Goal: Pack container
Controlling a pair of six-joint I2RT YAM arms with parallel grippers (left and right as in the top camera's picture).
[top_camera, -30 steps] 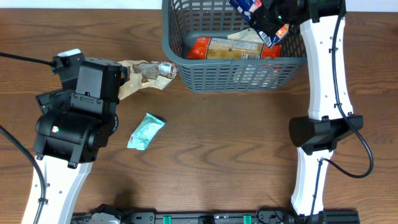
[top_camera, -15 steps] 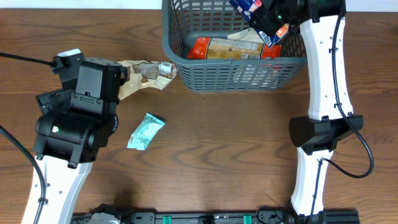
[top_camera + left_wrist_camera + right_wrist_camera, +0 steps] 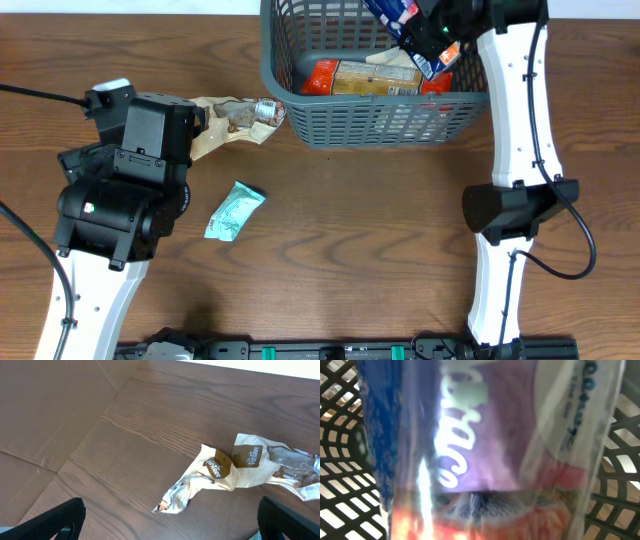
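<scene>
The container (image 3: 380,120) stands at the far edge of the table (image 3: 380,230), with a tan packet (image 3: 375,78) with red ends lying inside against its near wall. The right gripper (image 3: 432,32) hangs above the container's right-hand part, jaws narrowed onto a blue-and-purple snack packet (image 3: 470,450). The packet fills the right wrist view, with the container's lattice showing on either side. The step in hand appears to be the deposit of this packet. To do it well, lower the packet until its free end is below the rim before parting the jaws, so that it cannot catch on the thick rim or slide out over the wall. Aim for open floor beyond the packet inside rather than on top of it, to leave room for further items. Open the jaws fully and lift straight up, as the thin film may cling to a finger. The left gripper (image 3: 170,522) is spread wide and holds nothing. It is poised over the table near a crumpled beige wrapper (image 3: 235,467), which lies just left of the container's near-left corner. A teal sachet (image 3: 235,211) lies nearer the robot, apart from the wrapper. These are probably the next items to pack. Hold the left arm clear of the container until the right arm is out.
</scene>
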